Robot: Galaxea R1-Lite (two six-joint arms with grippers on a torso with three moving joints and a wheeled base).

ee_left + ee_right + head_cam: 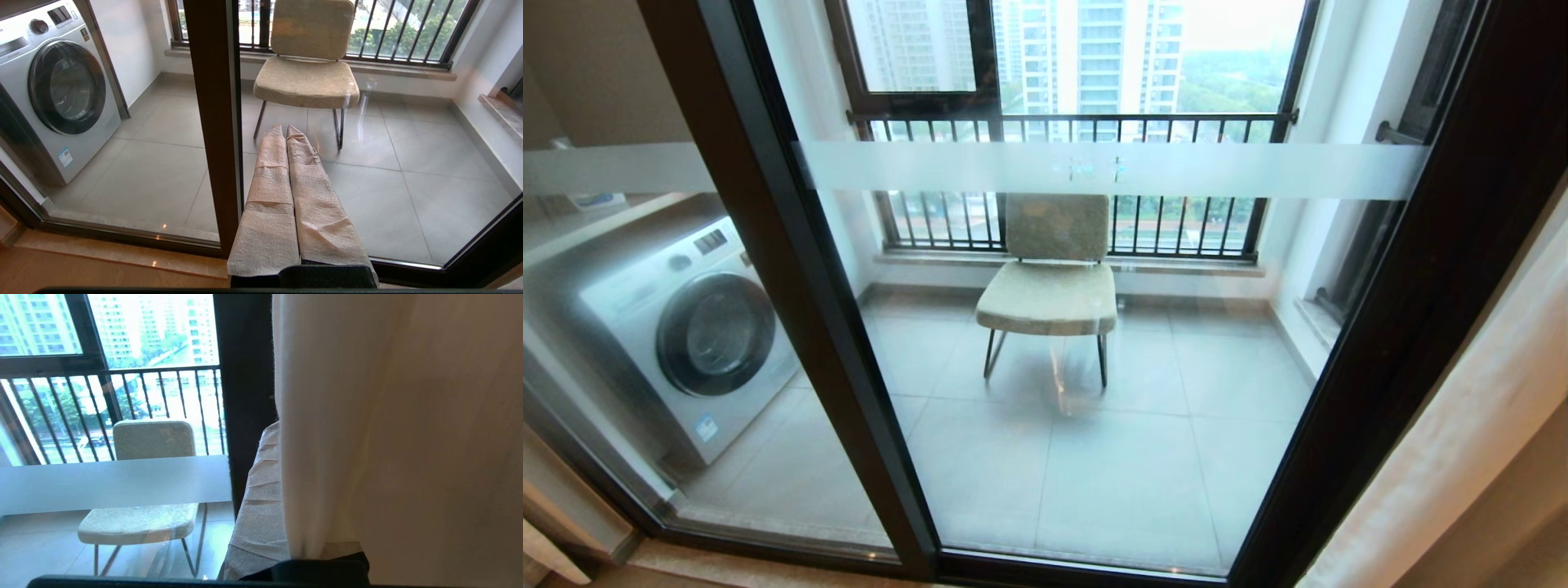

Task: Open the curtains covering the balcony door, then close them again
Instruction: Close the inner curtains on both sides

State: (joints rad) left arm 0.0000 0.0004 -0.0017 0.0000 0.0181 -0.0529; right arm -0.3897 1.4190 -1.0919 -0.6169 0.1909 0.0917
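Note:
The balcony door [796, 278], glass in dark frames with a frosted band [1094, 169], stands uncovered across the head view. The cream curtains [1462, 441] hang bunched at its right edge. In the right wrist view a curtain fold [367, 416] runs down between the taped fingers [257, 490] of my right gripper [282, 433], which is shut on it beside the door's dark frame post [245, 396]; the other finger is hidden behind the cloth. My left gripper [284, 128] is shut and holds nothing, pointing low at the door frame [212, 122]. Neither arm shows in the head view.
Behind the glass a beige chair [1049, 278] stands on the tiled balcony floor [1127, 457], with a washing machine [686, 327] at the left. A window with black railing bars [1078, 122] lies farther back. A stone threshold [727, 567] runs along the door's foot.

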